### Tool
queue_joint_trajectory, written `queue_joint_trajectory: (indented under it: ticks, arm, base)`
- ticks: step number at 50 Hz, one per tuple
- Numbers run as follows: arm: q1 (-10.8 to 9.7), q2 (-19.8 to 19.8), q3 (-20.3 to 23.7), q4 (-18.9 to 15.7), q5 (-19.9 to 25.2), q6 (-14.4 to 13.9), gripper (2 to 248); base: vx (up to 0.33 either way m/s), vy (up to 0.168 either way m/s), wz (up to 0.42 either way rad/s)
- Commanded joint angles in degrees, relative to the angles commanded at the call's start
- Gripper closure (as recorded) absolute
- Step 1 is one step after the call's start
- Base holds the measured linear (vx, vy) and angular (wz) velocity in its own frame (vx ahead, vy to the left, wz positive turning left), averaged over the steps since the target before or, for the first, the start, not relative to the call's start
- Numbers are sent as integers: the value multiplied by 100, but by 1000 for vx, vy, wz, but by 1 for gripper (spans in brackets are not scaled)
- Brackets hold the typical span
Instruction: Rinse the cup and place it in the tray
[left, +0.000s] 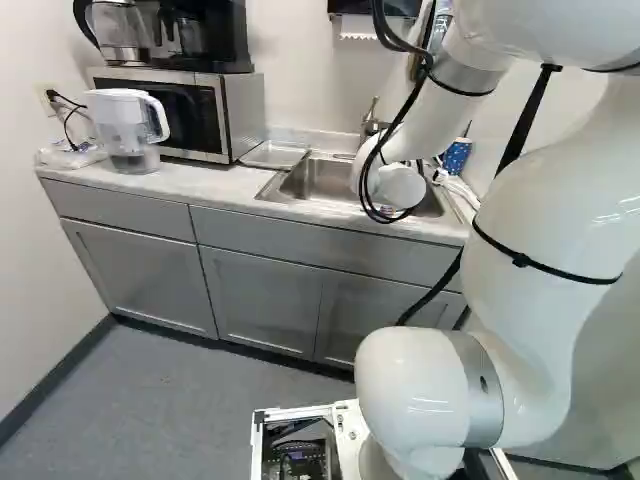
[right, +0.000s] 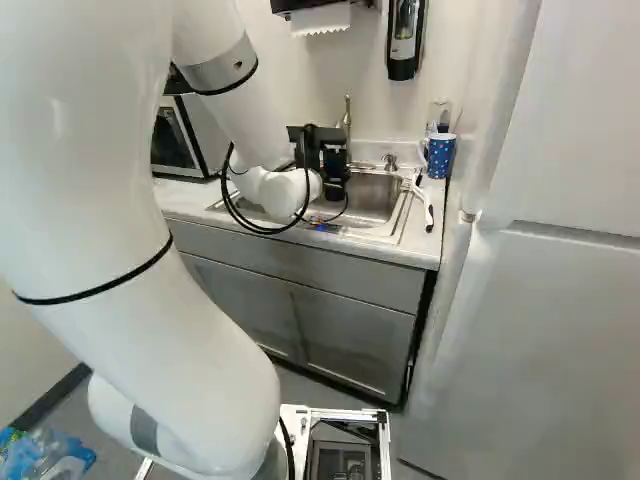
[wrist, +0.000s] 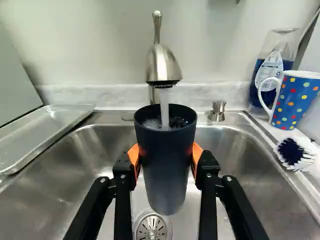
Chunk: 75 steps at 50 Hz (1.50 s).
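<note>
In the right base view my gripper (right: 333, 176) reaches over the sink, seen from behind. The wrist view shows the gripper (wrist: 165, 162) shut on a dark cup (wrist: 164, 165), one orange pad at either side. The cup is upright with its mouth under the faucet (wrist: 163, 65), and running water falls into it. Bubbling water shows inside. The metal tray (wrist: 40, 131) lies on the counter beside the sink; it also shows as a flat tray (left: 273, 155) near the microwave in the left base view.
The sink basin (wrist: 75, 175) with its drain lies below the cup. A dotted blue mug (wrist: 295, 100), a blue soap bottle (wrist: 272, 65) and a brush (wrist: 294, 152) stand or lie beside the sink. A microwave (left: 180, 112) and a water pitcher (left: 128, 130) are farther along the counter.
</note>
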<state>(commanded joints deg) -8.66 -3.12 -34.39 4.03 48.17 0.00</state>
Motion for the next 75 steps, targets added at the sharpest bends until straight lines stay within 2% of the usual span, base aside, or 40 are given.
queue_joint_trajectory:
  ticks: [36,75]
  arm:
    - [647,154,117,0,0,0,129]
    - [1347,321,-220,0,-180,0,129]
  base:
    - [0,0,0]
    - [0,0,0]
